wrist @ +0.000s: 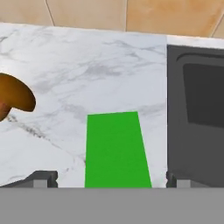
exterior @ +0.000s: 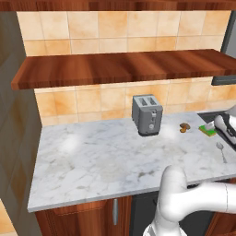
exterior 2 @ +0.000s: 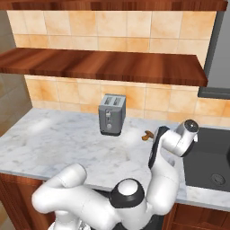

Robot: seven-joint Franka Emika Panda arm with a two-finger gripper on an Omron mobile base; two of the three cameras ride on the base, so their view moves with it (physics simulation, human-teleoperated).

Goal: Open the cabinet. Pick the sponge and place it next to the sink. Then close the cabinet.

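Green sponge (wrist: 116, 148) one; toaster (exterior: 147, 114) one; sink (exterior 2: 211, 161) one.

kitchen: toaster (exterior: 147, 114), sink (exterior 2: 211, 158), tiles (exterior: 110, 27)

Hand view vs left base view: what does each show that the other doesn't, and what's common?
Hand view adds: the hand open, fingertips wide either side of the sponge, which lies flat on the counter, a strip of marble between it and the sink.
Left base view adds: toaster, cabinet, spoon, low door handle.
Shared: sponge, sink, brown lump, marble counter, tiled wall.
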